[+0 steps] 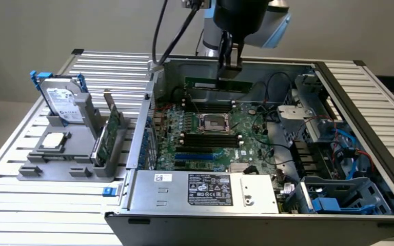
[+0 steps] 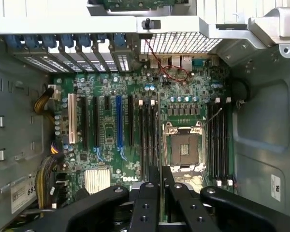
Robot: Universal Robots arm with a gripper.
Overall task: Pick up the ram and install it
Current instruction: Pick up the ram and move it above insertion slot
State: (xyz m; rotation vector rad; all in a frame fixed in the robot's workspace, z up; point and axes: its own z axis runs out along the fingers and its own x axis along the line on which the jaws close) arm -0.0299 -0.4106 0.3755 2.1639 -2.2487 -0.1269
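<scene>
The claw (image 1: 229,72) was clamped on the top edge of the ram (image 1: 204,83), holding it over the board (image 1: 255,141), turned the same way as the slots (image 1: 211,138), likely to fit one.

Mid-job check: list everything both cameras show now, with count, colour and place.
long thin green ram stick: one, green, in the gripper above the case
open metal computer case: one, grey, on the table
motherboard: one, green, inside the case
plastic stand: one, grey, exterior view's left
boxy hard drive: one, silver, upright in stand
wide expansion card: one, green, upright in stand
slatted metal table: one, silver, under everything
gripper: one, black, shut on the ram stick
</scene>
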